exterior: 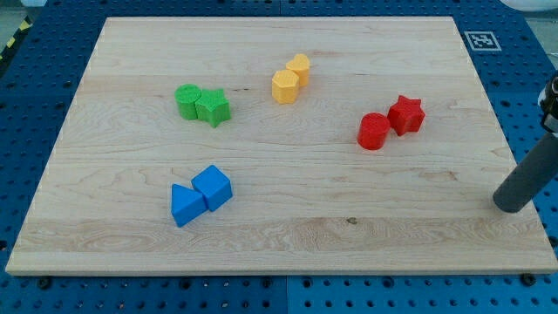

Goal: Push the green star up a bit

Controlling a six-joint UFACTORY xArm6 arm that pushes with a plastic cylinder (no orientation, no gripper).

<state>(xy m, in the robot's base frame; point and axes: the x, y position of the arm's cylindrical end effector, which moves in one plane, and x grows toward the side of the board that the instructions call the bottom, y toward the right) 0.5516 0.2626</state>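
The green star (214,107) lies on the wooden board (279,235) at upper left, touching a green round block (187,100) on its left. My tip (510,207) rests at the board's right edge, far to the right of and below the green star, well apart from every block.
Two yellow blocks (290,79) touch at top centre. A red cylinder (374,131) and a red star (406,114) touch at the right. A blue triangle (187,205) and a blue cube (213,187) touch at lower left. A printed marker tag (481,39) sits off the board's top right corner.
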